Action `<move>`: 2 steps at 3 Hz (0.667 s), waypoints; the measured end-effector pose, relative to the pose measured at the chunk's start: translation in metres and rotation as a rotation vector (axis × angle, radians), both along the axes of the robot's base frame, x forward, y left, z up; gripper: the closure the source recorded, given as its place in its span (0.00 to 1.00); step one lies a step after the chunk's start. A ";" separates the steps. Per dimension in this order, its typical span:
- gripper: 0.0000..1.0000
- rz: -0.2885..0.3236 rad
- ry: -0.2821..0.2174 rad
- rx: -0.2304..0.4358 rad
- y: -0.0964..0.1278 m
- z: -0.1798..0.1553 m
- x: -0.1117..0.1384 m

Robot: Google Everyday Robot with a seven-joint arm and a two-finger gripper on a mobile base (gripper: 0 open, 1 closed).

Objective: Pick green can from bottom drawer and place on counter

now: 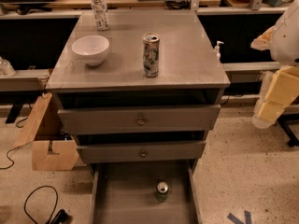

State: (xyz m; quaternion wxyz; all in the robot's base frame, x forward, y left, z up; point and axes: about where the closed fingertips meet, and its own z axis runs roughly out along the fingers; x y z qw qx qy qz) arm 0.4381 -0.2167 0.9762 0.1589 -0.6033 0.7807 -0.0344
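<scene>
1. Your pincer [263,117] hangs at the right edge of the view, at the lower end of the pale arm [281,85]. It is beside the cabinet, higher than the cabinet top, and well apart from everything on the cabinet.
2. You cannot tell from here whether the pincer is open or closed. Nothing shows in its grip, and it touches none of the task's things.
3. The grey bench [187,55] lies to the pincer's left. It carries a tall slim can [151,55] near the middle, a white bowl [90,49] to the left and a clear bottle [98,7] at the far edge.
4. Below the bench top, two knobbed drawers [140,120] sit partly pulled out.
5. The bottom drawer [117,195] is pulled out furthest, with its flat floor exposed.
6. Your green can [162,191] stands upright on that floor, right of centre, with its silver lid facing up. It is far below the pincer and well apart from it.
7. An open cardboard [46,139] box stands at the cabinet's left side.
</scene>
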 end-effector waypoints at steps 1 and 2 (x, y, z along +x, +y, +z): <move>0.00 0.000 0.000 0.000 0.000 0.000 0.000; 0.00 0.025 -0.025 0.089 0.004 -0.016 0.009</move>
